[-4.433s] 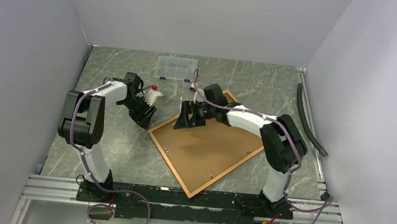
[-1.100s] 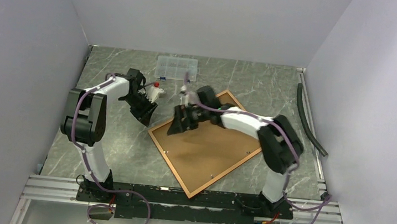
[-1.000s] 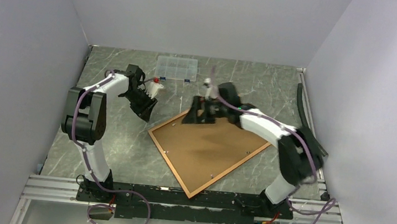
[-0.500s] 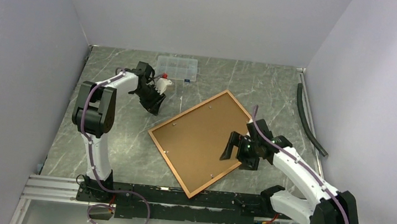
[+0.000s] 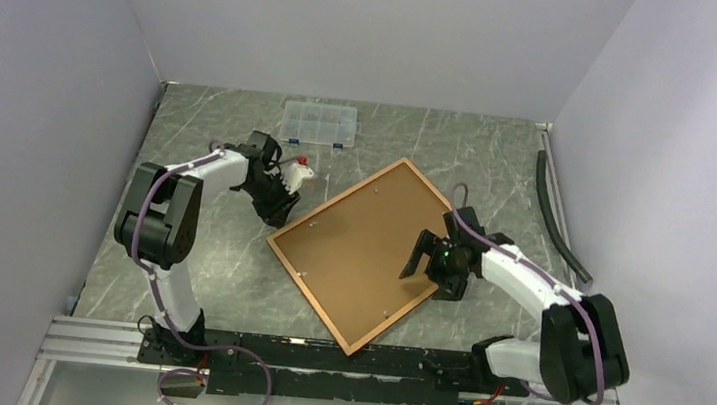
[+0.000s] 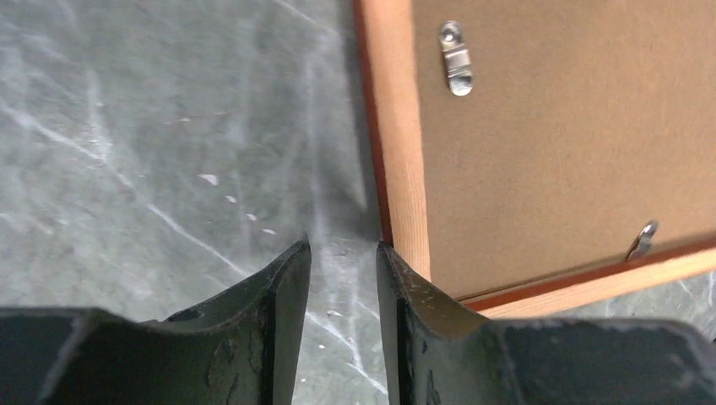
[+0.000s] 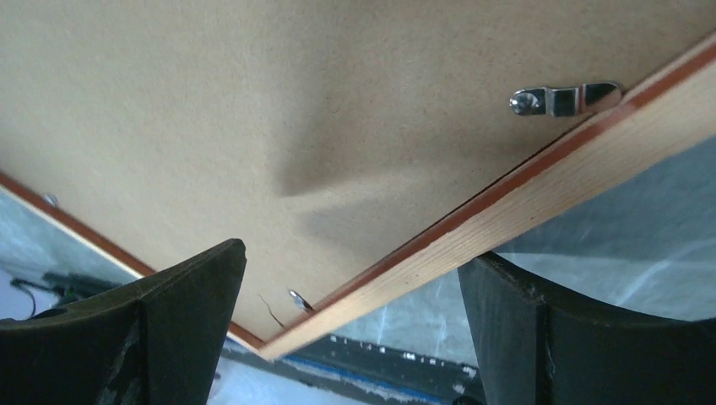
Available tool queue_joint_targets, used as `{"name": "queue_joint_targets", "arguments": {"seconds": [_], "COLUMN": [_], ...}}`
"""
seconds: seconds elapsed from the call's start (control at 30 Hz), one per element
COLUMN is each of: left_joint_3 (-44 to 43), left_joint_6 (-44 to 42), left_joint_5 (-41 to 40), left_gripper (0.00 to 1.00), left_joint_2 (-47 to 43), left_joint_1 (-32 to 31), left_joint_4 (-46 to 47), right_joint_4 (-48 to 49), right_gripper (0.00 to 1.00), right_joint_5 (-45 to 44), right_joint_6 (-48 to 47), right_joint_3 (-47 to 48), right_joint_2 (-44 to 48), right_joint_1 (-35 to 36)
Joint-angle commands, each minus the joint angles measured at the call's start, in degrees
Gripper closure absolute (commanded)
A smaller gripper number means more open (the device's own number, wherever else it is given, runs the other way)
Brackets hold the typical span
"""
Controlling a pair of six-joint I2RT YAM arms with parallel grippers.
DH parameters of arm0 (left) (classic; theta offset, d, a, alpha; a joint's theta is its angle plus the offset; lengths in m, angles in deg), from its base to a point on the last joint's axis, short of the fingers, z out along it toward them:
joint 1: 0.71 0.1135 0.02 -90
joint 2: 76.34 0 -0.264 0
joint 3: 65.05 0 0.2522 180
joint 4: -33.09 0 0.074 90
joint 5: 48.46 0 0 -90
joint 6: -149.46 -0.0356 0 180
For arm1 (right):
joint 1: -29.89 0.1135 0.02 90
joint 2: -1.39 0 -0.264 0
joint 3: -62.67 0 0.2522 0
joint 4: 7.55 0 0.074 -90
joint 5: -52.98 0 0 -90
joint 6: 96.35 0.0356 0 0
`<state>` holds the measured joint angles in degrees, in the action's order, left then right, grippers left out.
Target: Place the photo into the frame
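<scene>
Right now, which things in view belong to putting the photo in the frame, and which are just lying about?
Job: frame, lying back up; backing board set in it; metal clip. The photo is not in view.
Lying about: clear compartment box; black hose.

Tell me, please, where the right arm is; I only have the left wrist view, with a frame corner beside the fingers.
Observer: The right fingers hang wide open over the frame's right-hand edge, holding nothing.
Operator: Is the photo in sight anywhere?
Observer: No view shows it; the frame lies back-up with its brown backing board in place.
Operator: Anything else nearby?
Observer: A clear plastic box sits beyond the frame's far corner, apart from it.
</scene>
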<state>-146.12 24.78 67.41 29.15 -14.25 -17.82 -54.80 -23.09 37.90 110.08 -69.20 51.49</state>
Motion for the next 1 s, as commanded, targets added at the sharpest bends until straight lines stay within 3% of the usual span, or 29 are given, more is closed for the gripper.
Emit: {"name": "queue_joint_targets", "arguments": {"seconds": [0.0,0.27,0.47,0.67,0.83,0.97], "left_joint_3": [4.6,8.9,7.4,5.2,6.0,5.7], "left_joint_6": [-4.1,-5.2,-1.9,3.9,4.1,3.9], "left_joint_5": [2.4,6.1,7.0,13.9,17.6,20.1], "left_gripper": [0.59,0.58,0.58,0.57,0.57,0.57], "left_joint_2": [-2.6,-7.4,-10.9,-9.9,-7.1,-5.6], "left_joint_1": [-3.8,-9.2,-8.3,-3.5,-3.2,-3.2], "left_joint_4": [-4.4,-8.3,-12.2,-10.5,-8.8,-8.8], "right_joint_4": [7.7,8.3,4.6,15.9,32.5,37.1], "right_gripper": [0.00,0.00,0.03,0.09,0.16,0.23], "right_joint_5": [-2.6,-3.8,-7.4,0.2,6.1,7.9], "right_joint_6": [-4.2,-6.9,-6.6,3.0,13.2,16.2], "right_joint_3": [9.3,14.9,16.5,10.9,8.6,13.0], "right_joint_2": [-4.3,-11.1,-2.3,1.6,-7.8,-16.6], "right_joint_1": [-4.0,-11.0,-10.7,1.0,9.1,14.2]}}
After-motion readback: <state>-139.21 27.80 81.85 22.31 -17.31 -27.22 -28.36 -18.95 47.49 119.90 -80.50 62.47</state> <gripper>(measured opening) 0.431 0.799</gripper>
